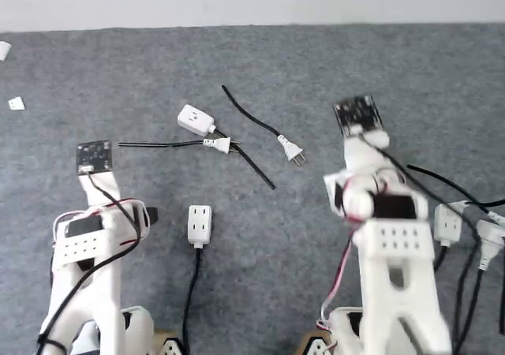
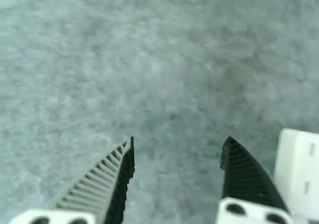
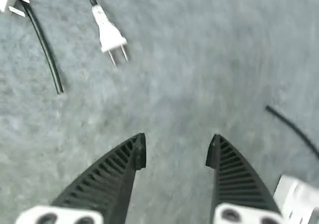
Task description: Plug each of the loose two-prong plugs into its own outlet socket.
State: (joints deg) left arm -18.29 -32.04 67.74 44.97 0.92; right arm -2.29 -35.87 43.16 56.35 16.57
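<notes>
Two-prong plug [image 3: 109,35] on a black cord lies on the grey bench [image 3: 209,59] ahead of the right pincer [image 3: 175,152], apart from it, prongs turned toward the pincer's jaws, which stand open with nothing between them; a second plug [image 3: 10,0] lies farther off, just beside another black cord [image 3: 47,55]. The left pincer [image 2: 177,154] is likewise spread wide and empty over bare bench, with a white outlet socket [image 2: 298,169] near one fingertip. In the high view, another outlet socket [image 1: 195,119] sits just beyond the second plug.
</notes>
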